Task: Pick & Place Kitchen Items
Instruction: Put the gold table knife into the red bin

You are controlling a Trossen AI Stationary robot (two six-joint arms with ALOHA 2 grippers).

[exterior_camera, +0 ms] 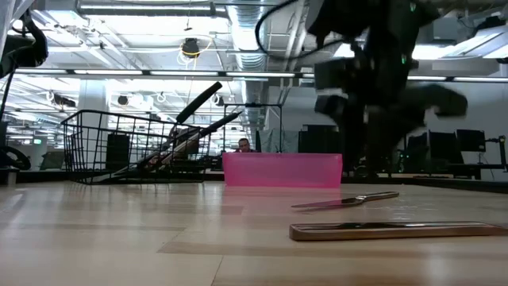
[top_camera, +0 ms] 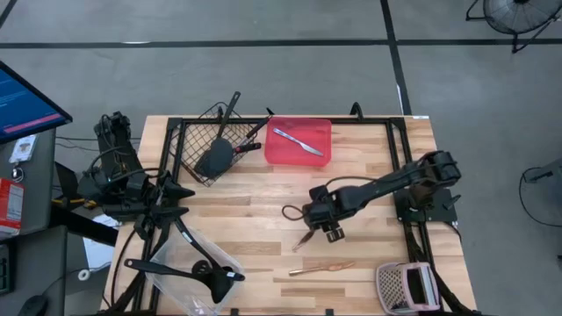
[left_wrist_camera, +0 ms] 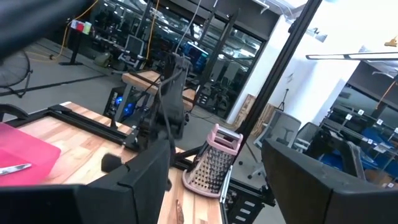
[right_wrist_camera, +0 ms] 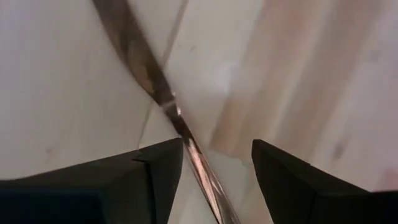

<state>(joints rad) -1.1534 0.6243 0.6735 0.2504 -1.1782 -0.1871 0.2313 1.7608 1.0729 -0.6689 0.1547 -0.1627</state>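
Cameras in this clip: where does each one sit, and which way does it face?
High: overhead, straight down; both arms, red tray.
Low: table height, level across; right arm above a silver utensil.
Left wrist: looks across the table at the grater; own fingers show.
Right wrist: looks down at the wood; fingers straddle the utensil.
Shared: high and low both show the wire basket.

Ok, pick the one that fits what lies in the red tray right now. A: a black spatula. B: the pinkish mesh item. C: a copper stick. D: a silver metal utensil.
D: in the high view a slim silver metal utensil lies alone across the red tray at the table's far edge.
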